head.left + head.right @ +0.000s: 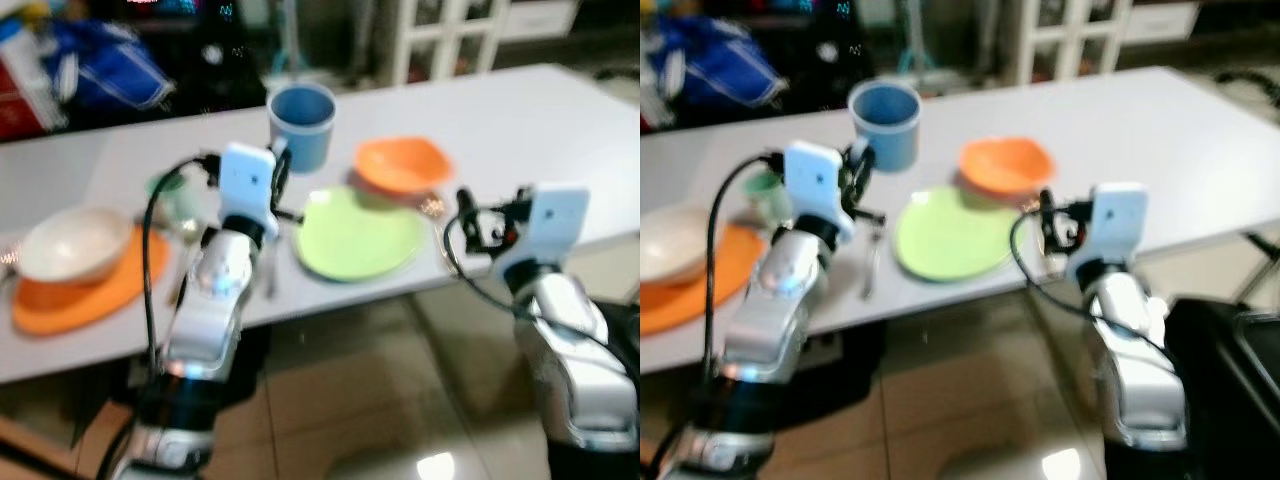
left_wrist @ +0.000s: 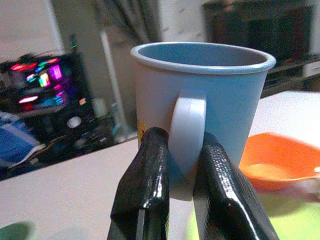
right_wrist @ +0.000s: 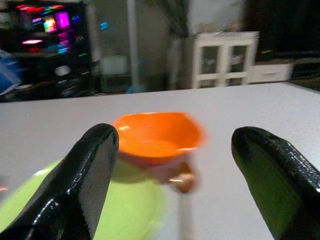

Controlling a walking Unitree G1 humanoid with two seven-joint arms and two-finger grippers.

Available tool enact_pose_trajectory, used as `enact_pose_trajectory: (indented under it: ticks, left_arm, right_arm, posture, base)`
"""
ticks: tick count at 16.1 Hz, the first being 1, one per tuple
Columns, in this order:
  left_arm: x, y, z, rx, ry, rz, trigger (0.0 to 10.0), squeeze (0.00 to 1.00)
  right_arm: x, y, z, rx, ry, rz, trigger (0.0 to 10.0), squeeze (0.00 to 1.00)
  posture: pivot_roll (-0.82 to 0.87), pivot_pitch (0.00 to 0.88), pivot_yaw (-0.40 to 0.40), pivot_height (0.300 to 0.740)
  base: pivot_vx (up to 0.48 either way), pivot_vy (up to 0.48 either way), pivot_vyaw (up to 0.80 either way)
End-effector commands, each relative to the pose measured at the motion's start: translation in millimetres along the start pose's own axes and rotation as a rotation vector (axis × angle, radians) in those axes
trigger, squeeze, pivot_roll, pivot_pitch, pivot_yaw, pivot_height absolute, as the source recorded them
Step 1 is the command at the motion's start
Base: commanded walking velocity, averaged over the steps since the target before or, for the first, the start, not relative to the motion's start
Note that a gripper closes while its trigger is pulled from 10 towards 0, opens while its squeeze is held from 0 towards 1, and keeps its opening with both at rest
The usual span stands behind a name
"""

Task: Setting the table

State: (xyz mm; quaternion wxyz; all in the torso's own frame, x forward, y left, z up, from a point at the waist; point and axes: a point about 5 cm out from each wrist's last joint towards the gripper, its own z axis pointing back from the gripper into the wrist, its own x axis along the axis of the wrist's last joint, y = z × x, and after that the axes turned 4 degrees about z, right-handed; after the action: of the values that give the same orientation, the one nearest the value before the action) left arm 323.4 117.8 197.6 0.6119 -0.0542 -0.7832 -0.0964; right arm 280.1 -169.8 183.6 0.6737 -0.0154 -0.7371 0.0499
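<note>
A blue mug [image 1: 302,122] is at the middle of the white table [image 1: 520,120], and my left gripper [image 2: 181,165] is shut on its handle. Whether the mug rests on the table or hangs just above it, I cannot tell. A light green plate [image 1: 360,236] lies near the front edge, with an orange bowl [image 1: 402,163] just behind it. My right gripper [image 3: 185,180] is open at the table's front edge, right of the green plate, pointing toward the orange bowl [image 3: 157,136]. A fork [image 1: 870,264] lies left of the green plate.
At the left, a white bowl [image 1: 72,245] sits on an orange plate [image 1: 95,292]. A small green cup [image 1: 168,190] stands beside my left arm. Dark furniture, a blue bag [image 1: 95,65] and a white cabinet [image 1: 450,35] stand beyond the table. Tiled floor lies below.
</note>
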Motion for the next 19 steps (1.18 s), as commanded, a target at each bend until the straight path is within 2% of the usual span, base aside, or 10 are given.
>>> enact_pose_trajectory:
  ticks: [1,6,8,10,12,15,19]
  left_arm:
    - [3,1.0,-1.4,0.004,-0.01,0.003,10.0,0.0]
    - [-2,-0.9,-2.8,-0.002,0.016,0.009,10.0,0.0]
    - [-10,1.7,-4.9,0.013,0.064,0.018,10.0,0.0]
    - [-16,-0.5,-6.6,-0.028,0.083,0.015,10.0,0.0]
    - [-19,-3.5,-11.5,-0.063,0.091,0.035,10.0,0.0]
    - [-27,-8.1,-29.4,-0.108,0.108,0.057,10.0,0.0]
    - [-45,-12.1,-44.7,-0.133,0.167,0.02,10.0,0.0]
  right_arm:
    - [3,-3.2,2.4,-0.001,-0.016,0.005,10.0,0.0]
    - [2,-4.6,8.8,0.004,-0.006,0.012,10.0,0.0]
    - [3,-4.4,12.2,0.036,-0.009,0.015,10.0,0.0]
    - [5,-3.7,17.4,0.08,-0.012,0.002,10.0,0.0]
    - [6,-4.6,21.3,0.105,-0.006,-0.009,10.0,0.0]
    - [9,-8.4,31.1,0.128,-0.005,-0.019,10.0,0.0]
    - [15,-2.7,41.5,0.193,-0.008,-0.028,10.0,0.0]
  posture:
    - [-0.09,0.0,0.056,0.74]
    - [-0.11,0.0,0.061,0.74]
    - [-0.12,0.0,0.06,0.74]
    - [-0.13,0.0,0.06,0.74]
    - [-0.13,0.0,0.06,0.74]
    - [-0.16,0.0,0.067,0.74]
    - [-0.21,0.0,0.071,0.74]
  base:
    - [0.458,0.0,0.0]
    - [0.444,0.0,0.0]
    - [0.0,0.0,0.0]
    - [0.0,0.0,0.0]
    - [0.0,0.0,0.0]
    - [0.0,0.0,0.0]
    - [0.0,0.0,0.0]
